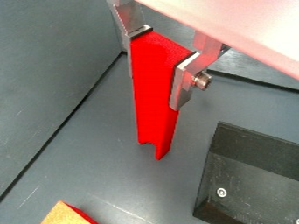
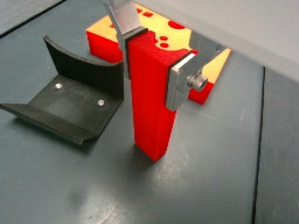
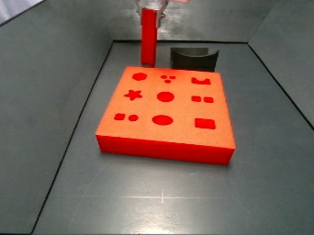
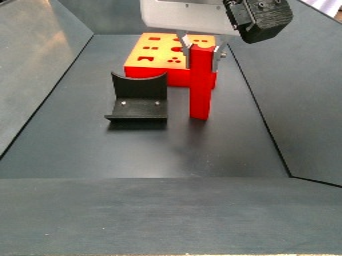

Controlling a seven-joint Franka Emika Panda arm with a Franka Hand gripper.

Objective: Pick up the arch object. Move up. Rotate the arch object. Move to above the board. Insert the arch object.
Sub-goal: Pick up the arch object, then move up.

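- Item, nearest in a side view: the board [image 3: 168, 108], a flat red-orange slab on the tabletop [image 3: 135, 202], with darker shaped holes across its top. Nothing is seated in it.
- Item, behind the board: the fixture [image 3: 193, 58], dark, with a curved face, standing just beside the bar and apart from it in a wrist view [image 2: 68, 92].
- Item, farthest: the arch object [image 3: 149, 37], a bright red bar, upright beyond the board's far edge. In a wrist view [image 2: 152, 101] its foot looks to be on the tabletop or barely clear of it; I cannot tell which.
- Item, the gripper [image 2: 156, 59]: at the bar's upper part, with the fingers [image 2: 184, 83] clamped on opposite faces, silver plates flat against the red. I read the pick-up as under way, with the lift not yet done.
- Risk, my judgement: the hold sits high on a long bar, so the lower end could swing or slip during rotation.
- Risk, my judgement: the fixture is close, and a low or early rotation could strike it.
- Risk, my judgement: a tilted bar could catch on the edge of a hole at insertion.
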